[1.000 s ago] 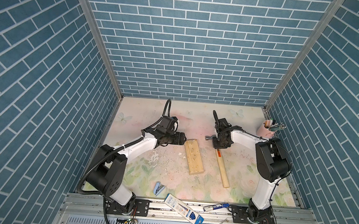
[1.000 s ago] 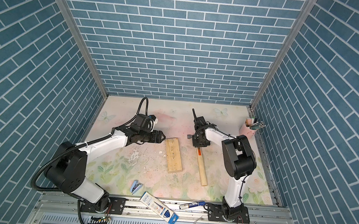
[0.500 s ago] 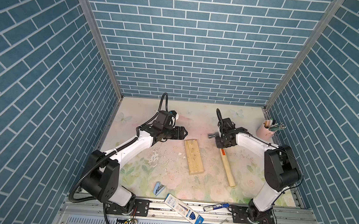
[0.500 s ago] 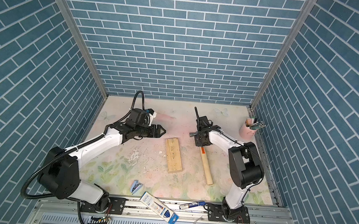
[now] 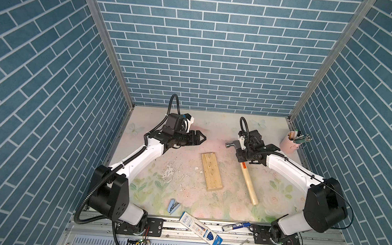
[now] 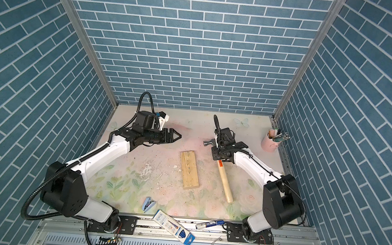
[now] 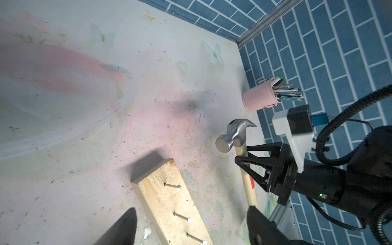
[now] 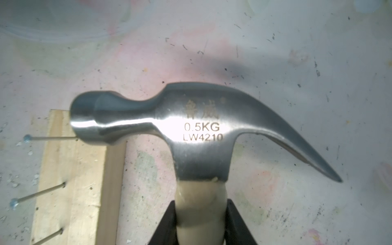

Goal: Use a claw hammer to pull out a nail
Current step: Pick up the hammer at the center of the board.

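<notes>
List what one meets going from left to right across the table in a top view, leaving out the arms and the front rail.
Blue stapler, wooden board, hammer, pink cup of pens.

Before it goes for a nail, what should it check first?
1. Grip: right gripper shut on the claw hammer, just under its head: ok.
2. Claw toward the nails: it points away from the wood block: not ok.
3. Three stick out enough to hook: ok.
4. Block steadied: left gripper open, clear of it: not ok.
5. Handle's far end off the table: cannot tell.
</notes>
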Controlling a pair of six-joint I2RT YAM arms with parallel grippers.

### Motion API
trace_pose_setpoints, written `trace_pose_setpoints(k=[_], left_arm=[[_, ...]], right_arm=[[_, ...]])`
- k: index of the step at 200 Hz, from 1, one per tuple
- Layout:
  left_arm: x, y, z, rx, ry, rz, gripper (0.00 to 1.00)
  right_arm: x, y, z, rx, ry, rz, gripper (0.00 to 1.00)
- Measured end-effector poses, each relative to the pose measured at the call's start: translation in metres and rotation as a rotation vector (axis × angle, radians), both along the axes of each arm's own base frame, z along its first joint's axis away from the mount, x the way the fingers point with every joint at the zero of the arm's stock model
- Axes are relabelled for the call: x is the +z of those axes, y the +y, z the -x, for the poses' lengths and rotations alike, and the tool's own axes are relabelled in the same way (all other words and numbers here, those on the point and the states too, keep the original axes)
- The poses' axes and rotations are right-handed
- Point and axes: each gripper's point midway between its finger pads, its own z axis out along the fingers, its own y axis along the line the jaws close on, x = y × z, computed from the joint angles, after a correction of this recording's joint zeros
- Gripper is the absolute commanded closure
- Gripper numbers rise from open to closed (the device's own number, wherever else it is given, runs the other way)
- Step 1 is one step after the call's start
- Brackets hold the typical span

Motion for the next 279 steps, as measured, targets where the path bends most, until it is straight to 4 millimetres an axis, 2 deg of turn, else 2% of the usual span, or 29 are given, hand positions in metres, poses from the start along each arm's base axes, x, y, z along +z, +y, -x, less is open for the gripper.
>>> trace_pose_setpoints(k=[24,82,164,236,279], left_arm=[[0.007,-0.007,0.0,-0.032,0.018,0.053,0.17],[0.008,-0.024,0.002,-0.102,0.086,0.162,0.18],[0.007,-0.039,0.006,-0.168,0.148,0.247,0.19],[-0.014,-0.054,0.012,-0.208,0.21,0.24,0.23],[-0.011,-0.061,0.018,-0.24,0.212,0.253,0.24]], right_arm=[[0.009,0.014,0.012,0.068,-0.024,-0.033,1.0],[0.024,0.045,0.033,0.208,-0.068,-0.093,1.0],[0.028,0.072,0.053,0.325,-0.08,-0.102,1.0],[0.059,0.102,0.053,0.409,-0.157,-0.131,1.0],[0.057,0.107,0.051,0.424,-0.154,-0.12,1.0]])
